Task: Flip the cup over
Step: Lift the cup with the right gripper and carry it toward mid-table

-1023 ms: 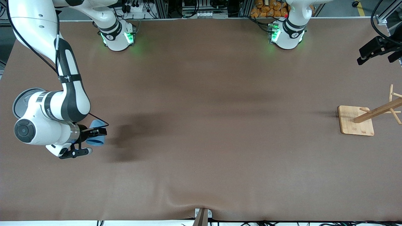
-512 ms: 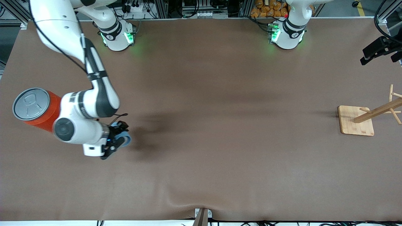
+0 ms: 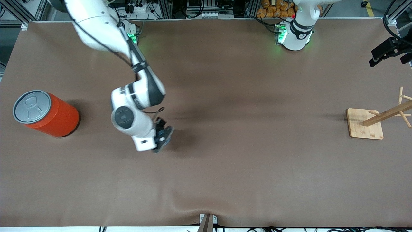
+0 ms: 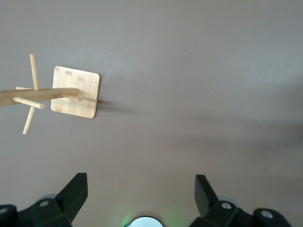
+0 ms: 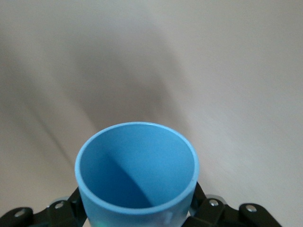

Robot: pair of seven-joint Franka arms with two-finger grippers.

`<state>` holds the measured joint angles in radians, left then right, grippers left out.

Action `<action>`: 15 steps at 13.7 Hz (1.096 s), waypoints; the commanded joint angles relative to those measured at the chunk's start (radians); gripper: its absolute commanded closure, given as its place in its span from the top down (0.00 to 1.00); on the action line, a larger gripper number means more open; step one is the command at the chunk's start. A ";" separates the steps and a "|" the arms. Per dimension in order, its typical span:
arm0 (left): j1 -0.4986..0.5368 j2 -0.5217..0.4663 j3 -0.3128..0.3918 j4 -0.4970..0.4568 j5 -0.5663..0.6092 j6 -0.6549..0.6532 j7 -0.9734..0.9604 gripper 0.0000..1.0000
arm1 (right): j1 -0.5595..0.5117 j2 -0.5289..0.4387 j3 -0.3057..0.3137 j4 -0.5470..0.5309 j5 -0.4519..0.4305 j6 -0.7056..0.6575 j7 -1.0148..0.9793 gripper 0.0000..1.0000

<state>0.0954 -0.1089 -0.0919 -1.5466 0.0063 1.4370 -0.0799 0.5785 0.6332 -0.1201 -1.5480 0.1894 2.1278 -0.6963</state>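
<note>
My right gripper (image 3: 163, 138) is shut on the light-blue cup (image 5: 136, 170) and holds it above the table, between the orange can and the table's middle. In the right wrist view the cup's open mouth faces the wrist camera, and the black fingers (image 5: 64, 208) press on its wall from both sides. In the front view the hand hides nearly all of the cup; only a blue sliver (image 3: 164, 139) shows. My left gripper (image 4: 140, 189) is open and empty, waiting high over the left arm's end of the table (image 3: 384, 59).
A large orange can with a grey lid (image 3: 48, 112) stands toward the right arm's end. A wooden peg rack on a square base (image 3: 365, 124) stands toward the left arm's end; it also shows in the left wrist view (image 4: 75, 92). Brown cloth covers the table (image 3: 244, 161).
My right arm has swung away from the orange can toward the table's middle with the cup in its grip, uncovering the can. The left arm has barely moved.
</note>
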 commanded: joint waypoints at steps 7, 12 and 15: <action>0.006 0.000 -0.003 0.008 -0.009 -0.004 0.017 1.00 | 0.239 0.060 -0.016 0.020 -0.040 0.165 -0.019 0.00; 0.006 0.000 -0.003 0.008 -0.009 -0.004 0.012 1.00 | 0.302 0.115 -0.016 0.023 -0.206 0.297 -0.017 0.00; 0.006 0.000 -0.003 0.006 -0.009 -0.006 0.012 1.00 | 0.302 0.120 -0.016 0.022 -0.206 0.333 -0.022 0.91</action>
<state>0.0953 -0.1089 -0.0922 -1.5467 0.0061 1.4369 -0.0799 0.8784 0.7397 -0.1248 -1.5469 -0.0007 2.4272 -0.6983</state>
